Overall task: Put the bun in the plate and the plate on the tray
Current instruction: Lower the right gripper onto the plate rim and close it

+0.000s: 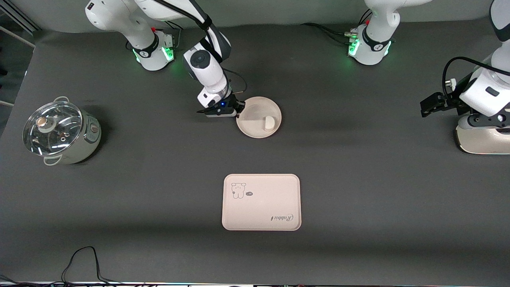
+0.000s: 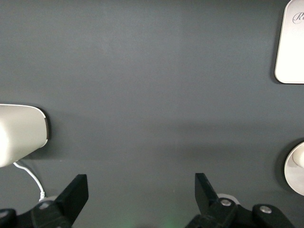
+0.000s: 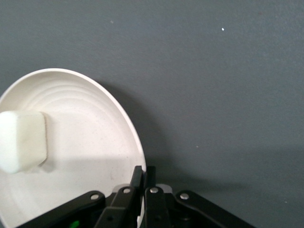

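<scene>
The round pale plate (image 1: 255,115) lies on the dark table, farther from the front camera than the tray (image 1: 261,202). The off-white bun (image 1: 269,123) lies in the plate; it also shows in the right wrist view (image 3: 23,140). My right gripper (image 1: 239,112) is shut on the plate's rim (image 3: 137,156) at the edge toward the right arm's end, one finger inside the rim and one outside (image 3: 143,175). My left gripper (image 1: 426,107) is open and empty (image 2: 141,187), over bare table at the left arm's end, where that arm waits.
A pale green pot with a glass lid (image 1: 59,131) stands at the right arm's end. A cream appliance (image 1: 484,139) sits under the left arm, also in the left wrist view (image 2: 19,133). A black cable (image 1: 81,261) lies near the front edge.
</scene>
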Controlling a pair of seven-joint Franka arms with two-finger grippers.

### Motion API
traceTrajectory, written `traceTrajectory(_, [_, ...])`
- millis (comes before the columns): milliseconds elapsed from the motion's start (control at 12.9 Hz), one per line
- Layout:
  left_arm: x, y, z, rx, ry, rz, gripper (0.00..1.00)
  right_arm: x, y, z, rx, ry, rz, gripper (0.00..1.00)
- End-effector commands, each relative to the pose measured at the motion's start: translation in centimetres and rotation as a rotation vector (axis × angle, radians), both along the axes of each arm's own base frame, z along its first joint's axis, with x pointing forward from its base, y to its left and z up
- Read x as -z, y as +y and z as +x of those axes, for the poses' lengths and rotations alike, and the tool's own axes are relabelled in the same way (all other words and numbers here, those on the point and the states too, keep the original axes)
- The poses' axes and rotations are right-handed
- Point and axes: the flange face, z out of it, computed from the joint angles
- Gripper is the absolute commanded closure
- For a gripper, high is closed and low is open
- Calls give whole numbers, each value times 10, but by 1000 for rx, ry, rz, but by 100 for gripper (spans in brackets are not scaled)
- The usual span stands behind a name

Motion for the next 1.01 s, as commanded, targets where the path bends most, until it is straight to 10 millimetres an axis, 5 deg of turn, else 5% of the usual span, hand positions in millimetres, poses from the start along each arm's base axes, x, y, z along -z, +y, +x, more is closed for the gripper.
traceTrajectory(0, [-4, -2, 1, 15, 2, -4, 0, -27, 0, 5, -25, -13, 30, 100])
traceTrajectory(388, [-4, -2, 1, 16, 4, -4, 0, -113, -8, 15, -86, -30, 86, 100])
traceTrajectory(544, [-4, -2, 1, 16, 4, -4, 0, -126, -15, 24, -90, -36, 95, 100])
traceTrajectory(699, [-4, -2, 1, 16, 5, -4, 0, -126, -9, 63, -59, -57, 104, 100])
traceTrajectory(932, [-4, -1, 1, 15, 5, -4, 0, -126, 16, 157, -46, -87, 123, 100])
